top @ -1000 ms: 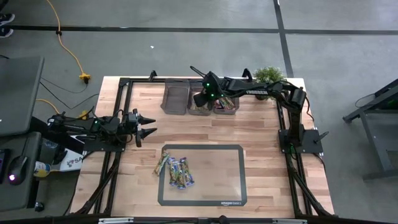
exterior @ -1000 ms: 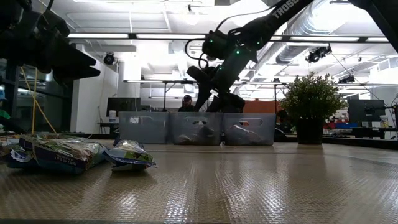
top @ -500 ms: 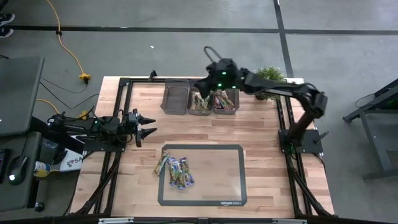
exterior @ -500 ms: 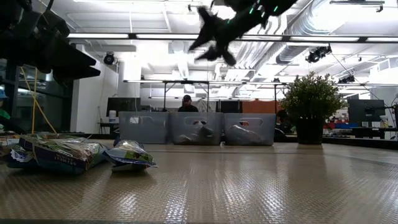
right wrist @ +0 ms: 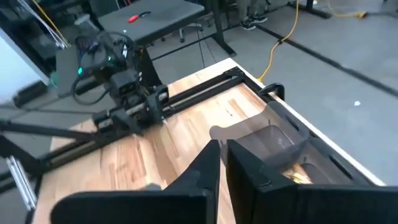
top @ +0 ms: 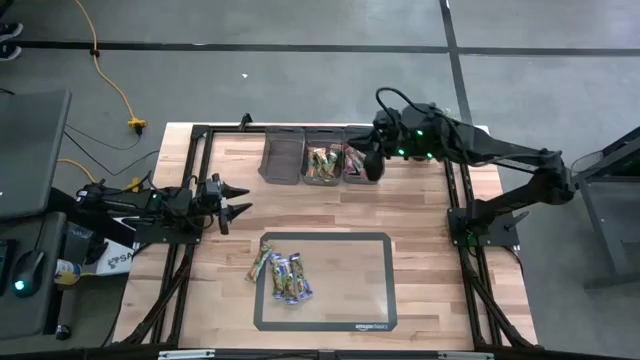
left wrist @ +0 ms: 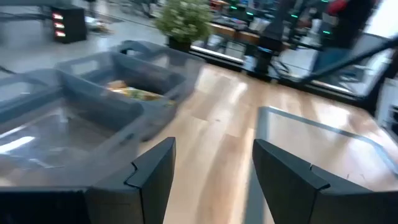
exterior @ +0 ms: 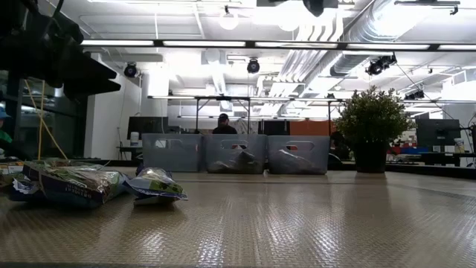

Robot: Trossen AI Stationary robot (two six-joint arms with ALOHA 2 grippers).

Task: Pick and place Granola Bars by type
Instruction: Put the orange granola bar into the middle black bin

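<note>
Several granola bars (top: 283, 275) lie in a heap on the left part of the dark-framed mat (top: 390, 290); the low view shows them (exterior: 74, 184) at the left. More bars (top: 322, 163) lie in the middle and right grey bins (top: 358, 165). My right gripper (top: 372, 166) hangs high over the right bin, shut (right wrist: 222, 147) with nothing between its fingers. My left gripper (top: 236, 201) waits open (left wrist: 211, 168) above the table's left side, pointing toward the table's right edge.
Three grey bins stand in a row at the far edge; the left one (top: 283, 158) looks empty. A potted plant (top: 432, 120) stands at the far right corner. Black rails frame the tabletop. A person (exterior: 224, 123) sits in the room behind the bins.
My right gripper has risen from the middle bin, out of the top of the low view, and swung toward the table's right edge until it is over the right bin. Its fingers have shut. The bars on the mat have stayed put.
</note>
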